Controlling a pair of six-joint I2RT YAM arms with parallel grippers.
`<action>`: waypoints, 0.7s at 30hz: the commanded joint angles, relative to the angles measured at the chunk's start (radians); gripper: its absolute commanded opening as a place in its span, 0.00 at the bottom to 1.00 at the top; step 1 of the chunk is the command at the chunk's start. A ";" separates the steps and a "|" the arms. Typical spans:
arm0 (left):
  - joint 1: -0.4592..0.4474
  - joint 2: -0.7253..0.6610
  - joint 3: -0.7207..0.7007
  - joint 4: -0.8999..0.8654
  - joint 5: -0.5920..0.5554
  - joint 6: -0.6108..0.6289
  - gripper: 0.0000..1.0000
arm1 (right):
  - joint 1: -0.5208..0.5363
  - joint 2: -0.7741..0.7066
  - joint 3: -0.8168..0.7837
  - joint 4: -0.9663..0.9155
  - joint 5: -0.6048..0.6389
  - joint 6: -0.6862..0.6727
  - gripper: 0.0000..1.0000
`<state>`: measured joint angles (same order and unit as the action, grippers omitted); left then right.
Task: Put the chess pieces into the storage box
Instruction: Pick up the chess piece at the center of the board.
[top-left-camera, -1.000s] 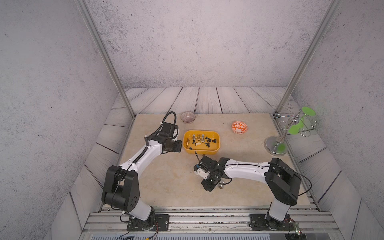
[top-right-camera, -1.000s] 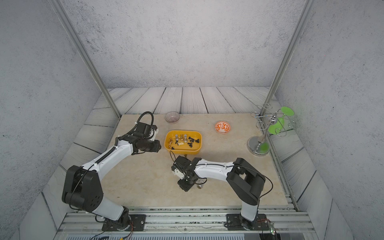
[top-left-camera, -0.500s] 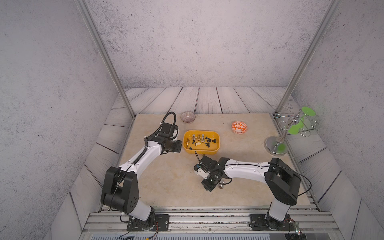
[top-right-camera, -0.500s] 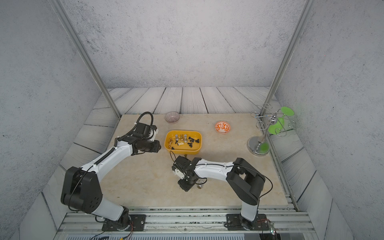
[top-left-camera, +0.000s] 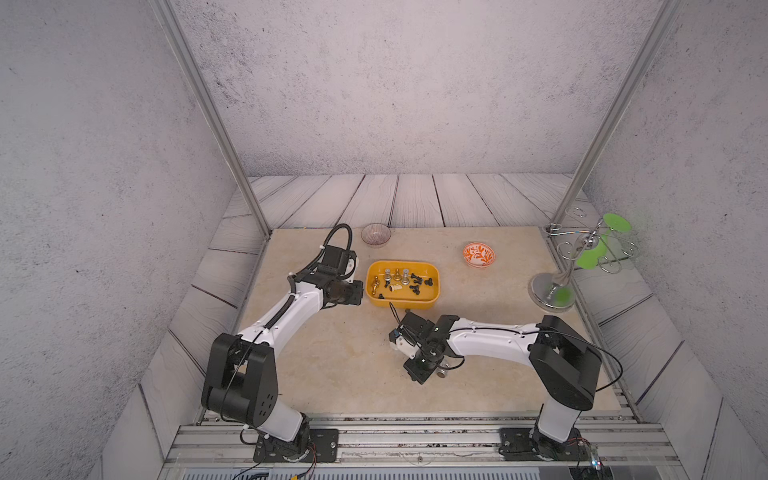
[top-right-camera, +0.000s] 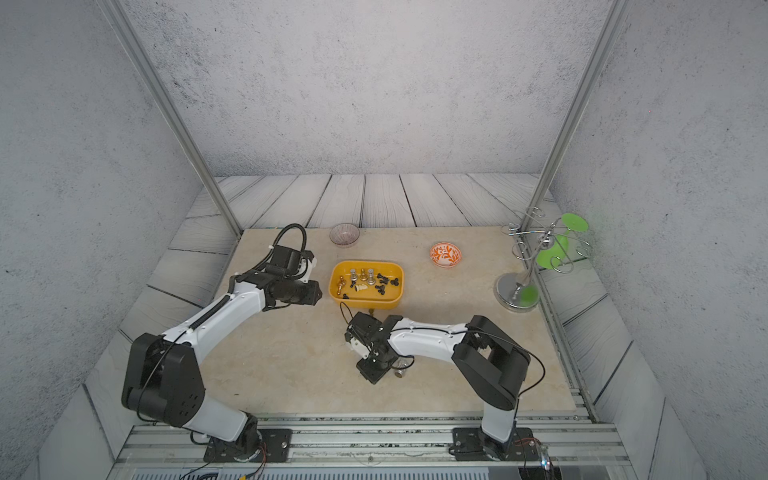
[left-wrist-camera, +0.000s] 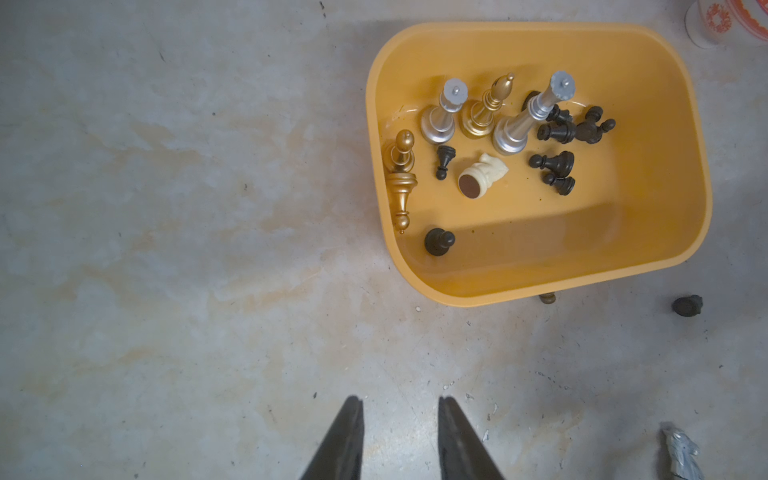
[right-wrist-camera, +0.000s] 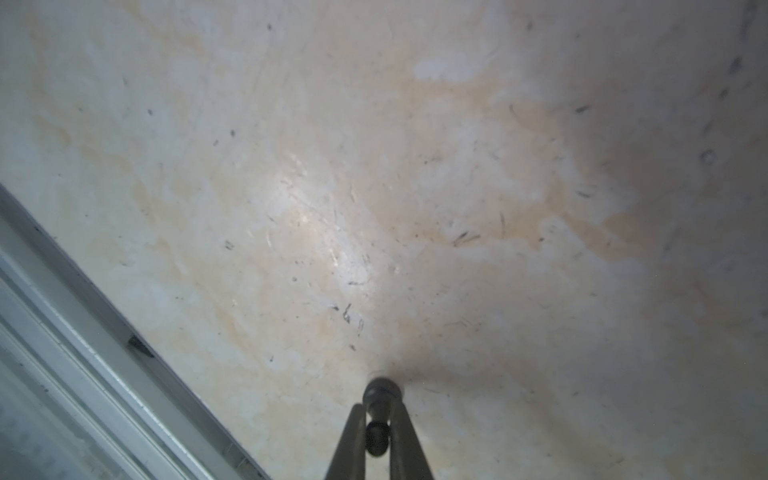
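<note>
A small dark pawn is pinched between the tips of the right gripper, low at the table, apart from the box. The left gripper is held slightly spread and empty beside the box, where most pieces lie. The pick-up seems done; next, a lift and carry above the box is called for.

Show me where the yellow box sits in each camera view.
In a top view: box at mid-table.
In a top view: mid-table, slightly further left.
Left wrist: upper right.
Right wrist: not in it.
Shared landmark: patterned bowl off the box's far corner; right wrist misses it too.
</note>
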<state>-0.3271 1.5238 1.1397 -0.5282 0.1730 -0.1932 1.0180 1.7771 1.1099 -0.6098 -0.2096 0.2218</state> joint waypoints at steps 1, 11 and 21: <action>0.005 -0.017 0.011 0.009 0.003 -0.011 0.34 | 0.005 0.025 0.002 -0.014 0.012 0.005 0.12; 0.005 0.024 0.083 -0.010 0.012 0.000 0.34 | -0.073 -0.013 0.083 -0.072 -0.032 -0.067 0.11; 0.006 0.057 0.183 0.017 0.019 0.021 0.34 | -0.309 0.012 0.404 -0.177 -0.135 -0.204 0.11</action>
<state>-0.3271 1.5612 1.2793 -0.5247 0.1883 -0.1864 0.7620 1.7767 1.4364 -0.7414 -0.3019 0.0765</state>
